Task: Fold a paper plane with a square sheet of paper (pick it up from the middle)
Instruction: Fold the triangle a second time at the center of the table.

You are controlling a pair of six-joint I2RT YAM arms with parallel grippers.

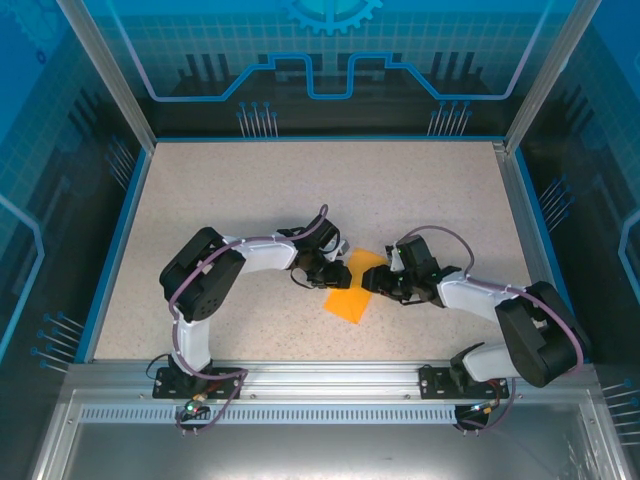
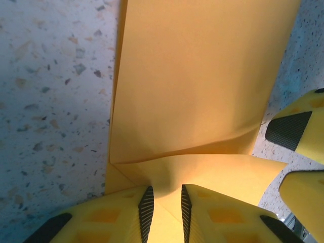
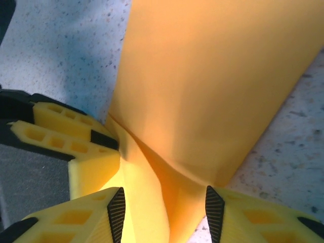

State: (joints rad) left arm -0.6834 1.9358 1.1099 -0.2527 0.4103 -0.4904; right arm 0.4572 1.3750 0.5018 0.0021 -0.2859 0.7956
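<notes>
1. Speckled beige table (image 1: 250,200) with blue edging fills the floor of a cell walled by aluminium posts and blue-lit panels.
2. Both arms reach in from the near edge and meet around the middle of the table, their wrists turned towards each other.
3. Between them lies the orange-yellow sheet of paper (image 1: 350,298), no longer flat. In the top view its near corner points towards the arm bases and its far part shows beyond the two grippers.
4. Seen from the left wrist, the sheet (image 2: 202,76) rises as a broad smooth panel. A crease runs across it low down, and a ridge leads to the fingers.
5. The left gripper (image 2: 165,202) has its fingers drawn nearly together. That ridge of paper shows in the gap between the dark pads (image 2: 147,205).
6. The right gripper (image 3: 164,215) has its fingers standing well apart, and a raised fold of the sheet (image 3: 212,76) spans the gap between its pads (image 3: 116,212). I cannot tell whether they press the paper or merely flank it.
7. The two grippers face each other from opposite side edges of the sheet. The left gripper's yellow fingers (image 3: 76,147) show at the left of the right wrist view, and the right gripper's fingers (image 2: 291,129) show at the right of the left wrist view.
</notes>
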